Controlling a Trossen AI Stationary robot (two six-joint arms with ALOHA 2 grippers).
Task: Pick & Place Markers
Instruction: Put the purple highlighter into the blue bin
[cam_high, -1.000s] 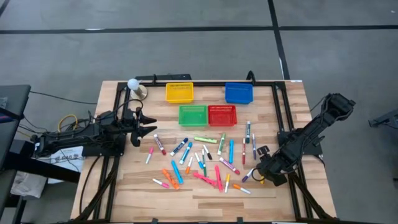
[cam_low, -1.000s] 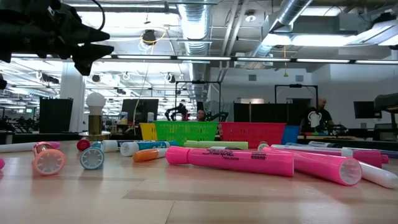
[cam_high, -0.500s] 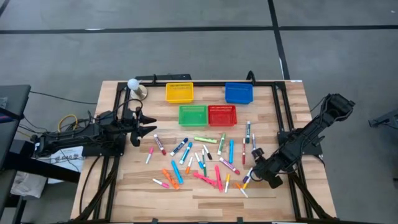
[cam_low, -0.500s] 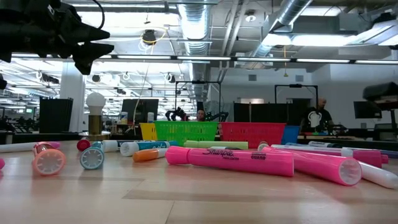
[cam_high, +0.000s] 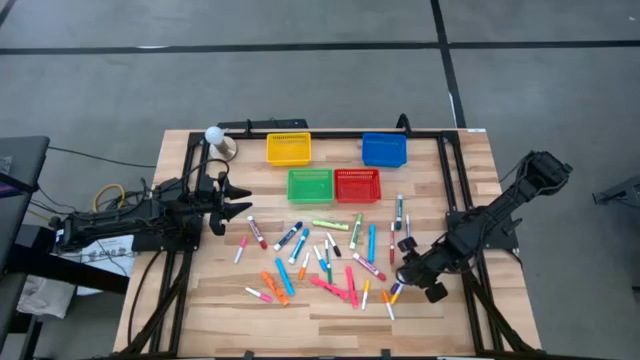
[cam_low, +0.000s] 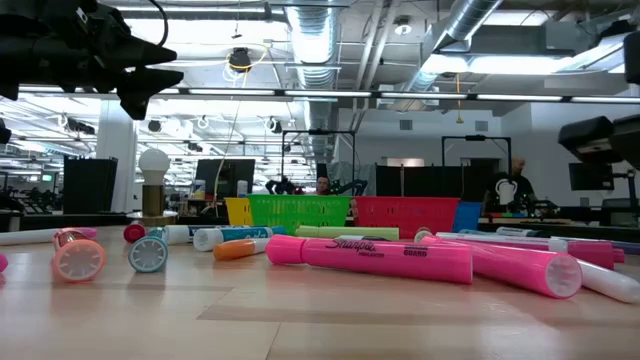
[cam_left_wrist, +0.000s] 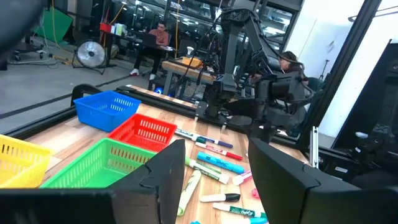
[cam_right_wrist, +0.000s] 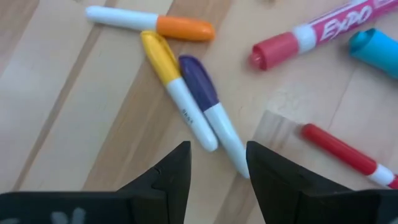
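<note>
High view: four baskets (cam_high: 334, 185), two arms.

I can read two names. On the long pink marker pen (cam_low: 370, 258) lying in front on the wooden table, I see "Sharpie" in dark letters, and a small word that looks like "GUARD" near its far end. Under my right wrist, the white marker pen with the red cap and pink label (cam_right_wrist: 323, 32) says "EXPO" in white letters. The thin white pen with the yellow cap (cam_right_wrist: 178, 90) has tiny dark print, but it is too small for me to read.
</note>
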